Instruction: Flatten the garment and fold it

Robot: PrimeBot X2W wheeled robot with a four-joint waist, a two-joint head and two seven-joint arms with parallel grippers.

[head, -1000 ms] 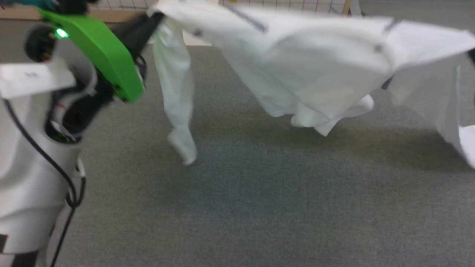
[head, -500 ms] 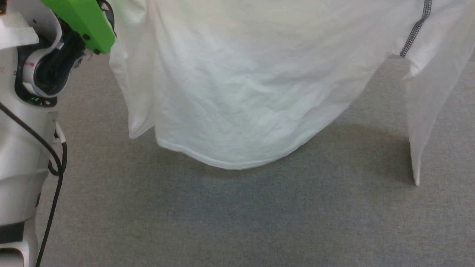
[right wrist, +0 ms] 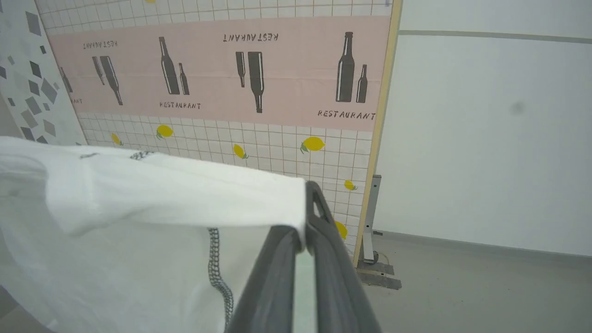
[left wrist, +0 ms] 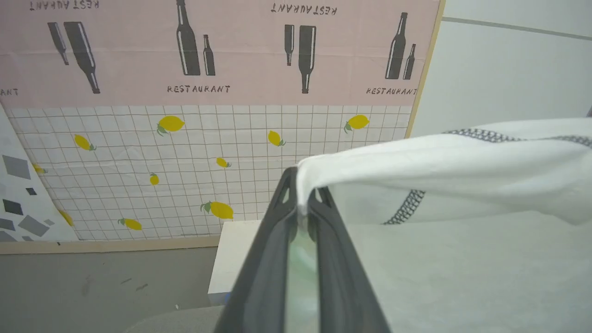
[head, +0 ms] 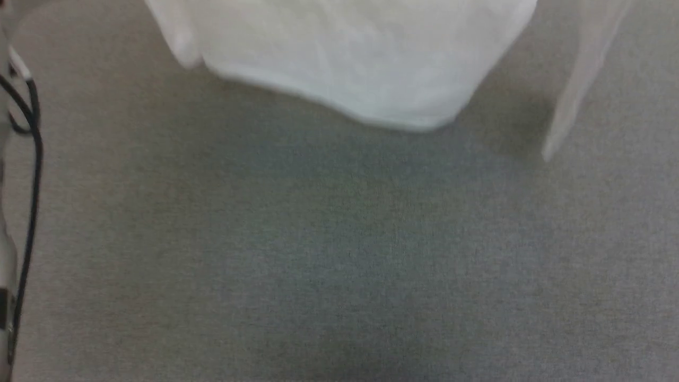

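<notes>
Grips one top corner of the garment (left wrist: 462, 162) with the left fingers (left wrist: 273, 240), pressed shut on a fold of cloth beside the dark stitching (left wrist: 407, 208). Grips the opposite corner with the right fingers (right wrist: 326, 259), likewise clamped on the white edge. Holds the two corners well apart and high, so as to pull the top edge taut and let the body hang as one sheet above the grey desk (head: 339, 254); probably meant to shake out creases before laying it flat. Appears in the head view as a wide, blurred white panel at the far side, rounded hem clear of the desk, with a sleeve (head: 578, 90) dangling separately at the right and a shadow beneath. Judged as still in the flattening step, with no fold begun. Compared with half a second ago: sits higher in the head view, hem and sleeve tip both nearer the top edge, lowest part of the hem further right; no longer includes the green arm cover, leaving a black cable (head: 36, 159) at the left edge. Cannot say how much of that comes from a lift and how much from a tilt of the camera, given the shift of the whole picture. Compared with a second ago: hangs open and broad instead of bunched and twisted.
</notes>
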